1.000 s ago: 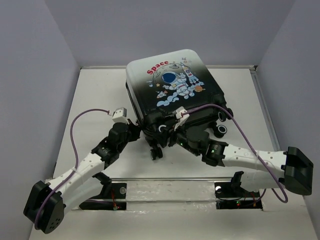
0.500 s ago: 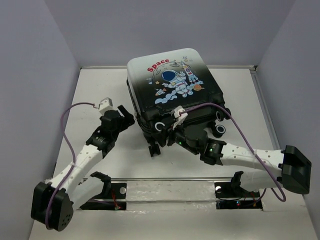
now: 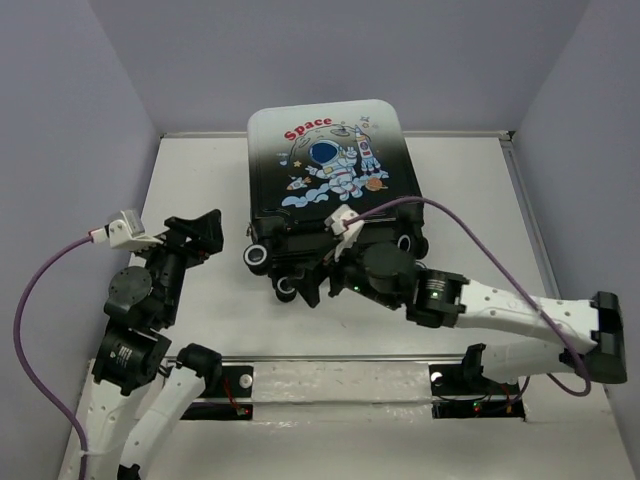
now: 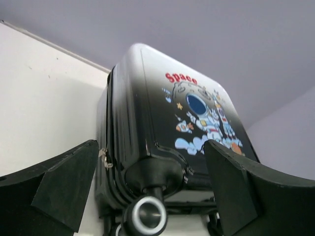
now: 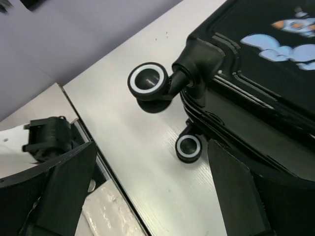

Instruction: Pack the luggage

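From above, a small hard-shell suitcase (image 3: 330,170), black at the near end and silver-white at the far end, lies flat on the white desk (image 3: 480,200). Its cartoon astronaut and the red word "Space" face up. It is shut. It sits at the back middle of the desk, with its black wheels (image 3: 258,255) pointing toward the arms. The left end effector (image 3: 195,228) is off to the left of the suitcase and does not touch it. Its two black fingers are spread apart and hold nothing. The right end effector (image 3: 315,272) is right at the wheel end of the suitcase. From here I cannot tell if it touches. A thin purple cable (image 3: 470,240) loops from the right arm over the near corner of the suitcase.

The left wrist camera shows two black fingers (image 4: 64,187) standing wide apart with nothing between them. Past them is the suitcase, seen from its side. One white-rimmed wheel (image 4: 145,214) is close and low. A small silver zip pull (image 4: 103,157) hangs on the side seam.

The right wrist camera shows fingers (image 5: 69,187) spread wide too, with nothing pinched. Two wheels (image 5: 147,80) and a bottom corner of the suitcase lie ahead. The right-hand finger sits just beside the black shell.
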